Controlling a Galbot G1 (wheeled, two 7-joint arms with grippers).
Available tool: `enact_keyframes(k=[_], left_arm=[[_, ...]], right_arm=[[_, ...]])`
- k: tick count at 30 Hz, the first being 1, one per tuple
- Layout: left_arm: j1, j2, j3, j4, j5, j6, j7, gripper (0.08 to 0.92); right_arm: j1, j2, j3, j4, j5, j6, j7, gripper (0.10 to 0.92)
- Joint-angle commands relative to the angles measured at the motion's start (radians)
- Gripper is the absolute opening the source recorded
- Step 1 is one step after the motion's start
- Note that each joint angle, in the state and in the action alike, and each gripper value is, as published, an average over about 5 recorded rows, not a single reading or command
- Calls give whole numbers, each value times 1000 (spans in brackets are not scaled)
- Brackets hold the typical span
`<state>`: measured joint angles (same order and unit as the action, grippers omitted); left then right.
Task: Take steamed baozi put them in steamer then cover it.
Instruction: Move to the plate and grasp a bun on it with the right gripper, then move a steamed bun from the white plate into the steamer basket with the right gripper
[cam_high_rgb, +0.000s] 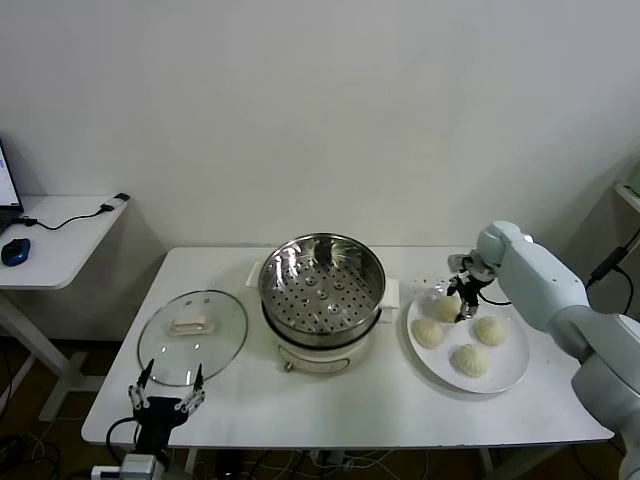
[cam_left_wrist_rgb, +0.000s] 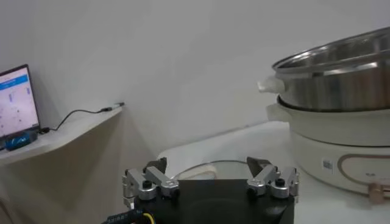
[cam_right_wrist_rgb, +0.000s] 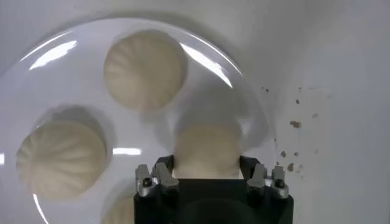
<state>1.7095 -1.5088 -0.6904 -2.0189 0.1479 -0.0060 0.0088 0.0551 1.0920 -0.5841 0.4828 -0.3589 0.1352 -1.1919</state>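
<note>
The steamer (cam_high_rgb: 322, 290), a shiny steel pot with a perforated tray on a white base, stands uncovered at the table's middle; it also shows in the left wrist view (cam_left_wrist_rgb: 341, 85). Four cream-white baozi lie on a white plate (cam_high_rgb: 512, 372) to its right. My right gripper (cam_high_rgb: 463, 300) is down at the plate's far left, its jaws closed against both sides of one baozi (cam_right_wrist_rgb: 207, 146). Three other baozi (cam_right_wrist_rgb: 144, 70) (cam_right_wrist_rgb: 61, 158) lie on the plate (cam_right_wrist_rgb: 55, 73) beyond. My left gripper (cam_high_rgb: 167, 392) is open and empty at the table's front left edge.
A round glass lid (cam_high_rgb: 192, 335) with a white handle lies flat on the table left of the steamer, just beyond my left gripper (cam_left_wrist_rgb: 210, 165). A side desk (cam_high_rgb: 60, 240) with a mouse and cable stands to the far left. Crumbs (cam_right_wrist_rgb: 292, 125) dot the table by the plate.
</note>
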Motion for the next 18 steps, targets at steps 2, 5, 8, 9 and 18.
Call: enact_keyframes(k=[2,5,8,9,18], left_arm=[[7,-4,0,-3,-3,-1,-1,823],[16,-2,1,-7,-8,-4,-3,823],[25,7,3,-10,-10,-7,-3,823],[28,10,4,-11,-10,-8,-4,823],[47,10,7,-19,-6,-13,-4,823]], right_arm=[[37,-3,-20,21,18,22,-13,695],[118,-28,-121,94,79,46,-36,696],[229,-43,-254,181,163,72,-60,696],[266,-43,-296,205,193,81,-65,696],[547,93,-506,300,297,267,-75,696]])
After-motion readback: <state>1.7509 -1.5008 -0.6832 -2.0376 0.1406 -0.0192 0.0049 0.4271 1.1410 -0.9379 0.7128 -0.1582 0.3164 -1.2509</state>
